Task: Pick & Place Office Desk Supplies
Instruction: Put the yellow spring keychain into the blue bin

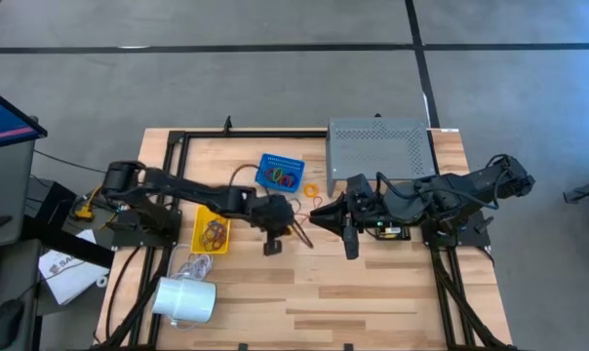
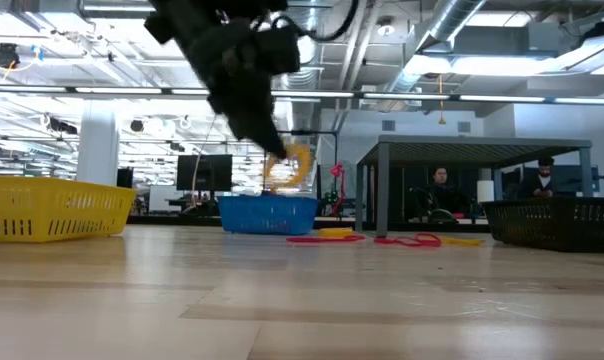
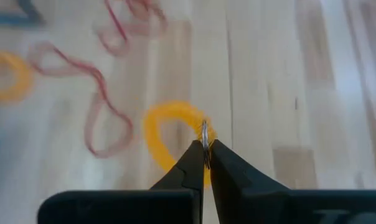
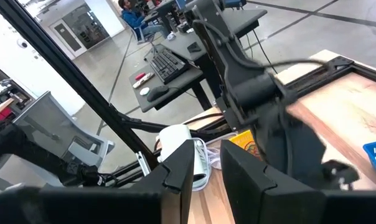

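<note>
Already the left pincer (image 3: 205, 152) was shut on a yellow band (image 3: 166, 134), with the yellow bin (image 1: 213, 232) just left of it.

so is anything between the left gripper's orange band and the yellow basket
Nothing visible. The left gripper is shut on the orange rubber band, lifted above the table in the low view. In the high view the wood between it and the yellow basket looks bare; the blue basket sits off that line.
</note>
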